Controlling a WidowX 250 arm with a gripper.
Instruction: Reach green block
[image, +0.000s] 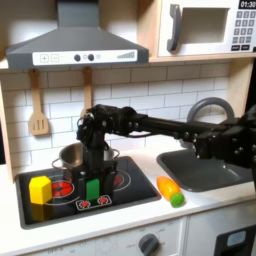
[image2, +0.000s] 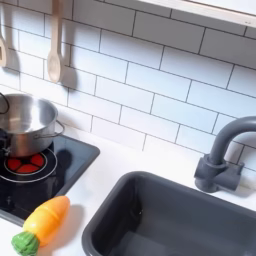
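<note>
- Because the green block (image: 93, 188) stands upright on the toy stove (image: 130, 190), between the yellow block (image: 40, 189) and the carrot (image: 171, 190), I hold my claw (image: 96, 166) lowered around it in the first exterior view.
- My claw's jaws are parted.
- The steel pot (image2: 25, 120) sits behind, clear of my descent.

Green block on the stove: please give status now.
End effector lowered around small bright-green rectangular block, jaws open. Block upright on black cooktop. Nothing between end effector and block.
</note>
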